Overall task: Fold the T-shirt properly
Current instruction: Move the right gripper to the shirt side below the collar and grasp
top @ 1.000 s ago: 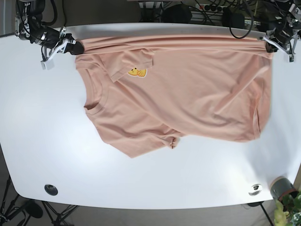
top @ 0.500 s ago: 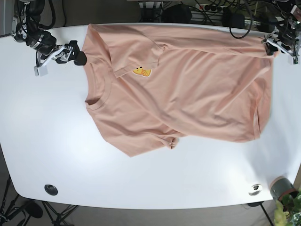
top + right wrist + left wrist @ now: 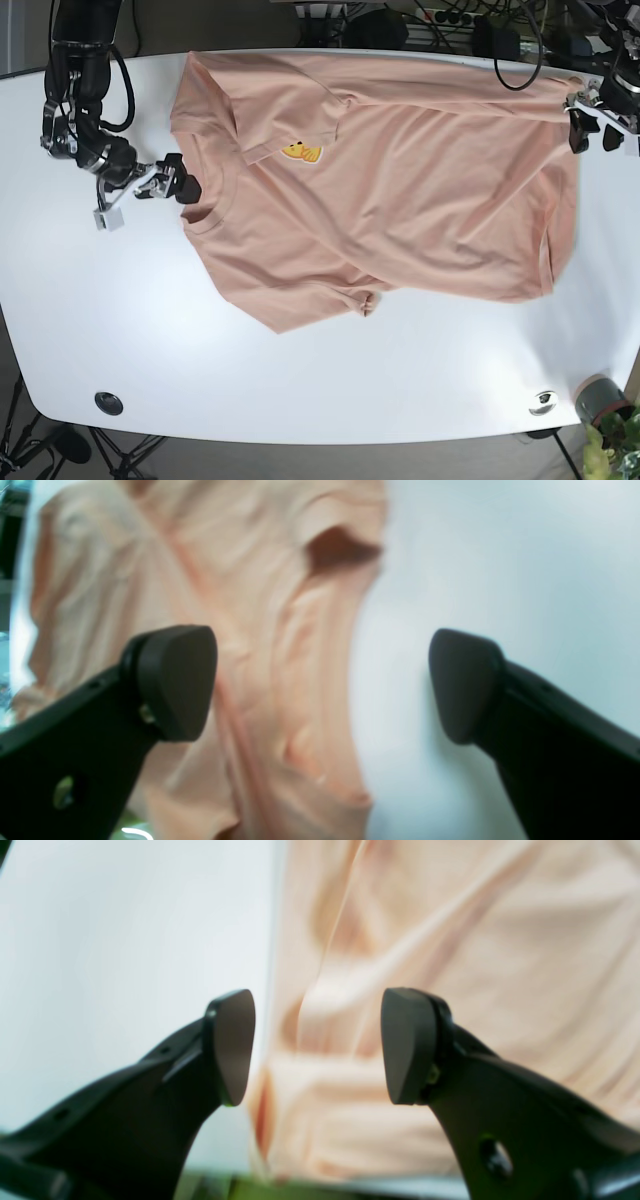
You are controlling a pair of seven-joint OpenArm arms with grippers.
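A peach T-shirt [image 3: 400, 200] with a small yellow print [image 3: 300, 152] lies spread across the white table [image 3: 90, 300], its collar [image 3: 205, 215] to the left and one sleeve folded over near the print. My right gripper [image 3: 172, 186] sits open at the collar's left edge; in the right wrist view its fingertips [image 3: 175, 680] straddle the shirt's edge [image 3: 280, 645] with the right gripper [image 3: 320, 685] holding nothing. My left gripper [image 3: 592, 128] is open beside the shirt's far right corner. In the left wrist view, the left gripper [image 3: 320, 1047] hovers over wrinkled cloth [image 3: 450, 965].
Cables [image 3: 440, 20] run along the back edge of the table. A black round cap [image 3: 108, 403] and a metal fitting [image 3: 543, 402] sit near the front edge. A potted plant [image 3: 610, 425] stands off the front right corner.
Both grippers let go of the shirt's far edge and it settled flat. The right gripper moved toward the front to the collar. The left gripper shifted slightly forward off the corner.
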